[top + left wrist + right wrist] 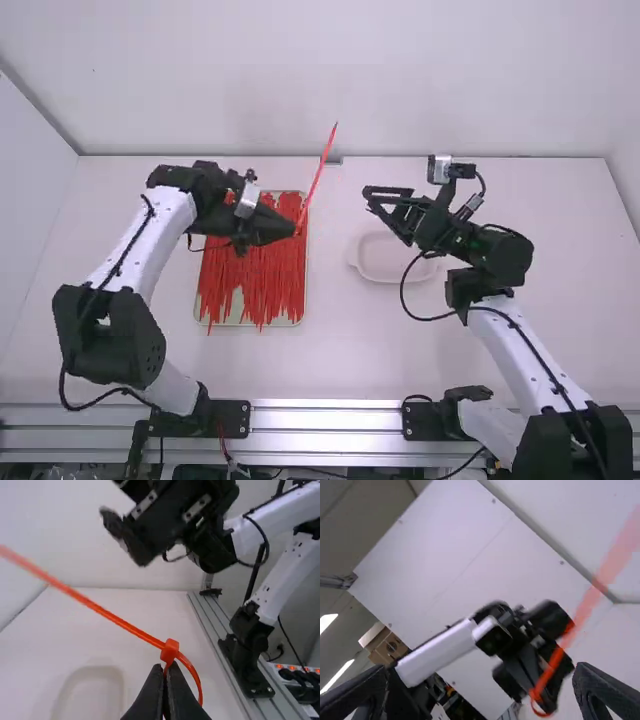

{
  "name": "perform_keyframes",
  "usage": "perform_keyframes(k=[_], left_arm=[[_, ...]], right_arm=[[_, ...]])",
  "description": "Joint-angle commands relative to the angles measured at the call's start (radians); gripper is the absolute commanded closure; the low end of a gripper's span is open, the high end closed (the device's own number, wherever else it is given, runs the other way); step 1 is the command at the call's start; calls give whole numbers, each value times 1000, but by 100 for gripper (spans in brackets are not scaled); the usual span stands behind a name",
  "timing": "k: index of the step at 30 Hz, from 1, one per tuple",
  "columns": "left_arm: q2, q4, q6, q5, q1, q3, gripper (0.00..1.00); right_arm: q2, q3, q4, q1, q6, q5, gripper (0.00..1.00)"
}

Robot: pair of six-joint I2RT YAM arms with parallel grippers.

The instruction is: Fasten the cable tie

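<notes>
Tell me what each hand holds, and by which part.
Left hand pinches the red cable tie on its loop, just beneath the head. Right hand is open and holds nothing.

Orange-red cable tie (pixel 169 651) is up off the table, pinched at its small loop just under the square head by the left gripper (pixel 164 672). The tail looks threaded through the head, running long and straight, slanting upward.

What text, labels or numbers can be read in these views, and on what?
None readable.
The held cable tie, spare cable ties and white dish show no print.
Any marking on the cardboard box in the background is too blurred to read.
</notes>
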Motion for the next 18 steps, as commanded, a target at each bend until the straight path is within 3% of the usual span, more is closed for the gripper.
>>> perform_keyframes(k=[1, 6, 12, 18], left_arm=[[3, -32, -3, 21, 5, 61, 99], [3, -84, 2, 21, -27, 140, 99], [3, -89, 1, 22, -70, 165, 99], [2, -84, 28, 21, -105, 165, 99]], right_arm=[[-13, 26, -34, 34, -112, -13, 2], [-10, 26, -139, 136, -199, 78, 2], [-10, 26, -144, 240, -274, 191, 2], [-10, 26, -143, 277, -288, 269, 2]])
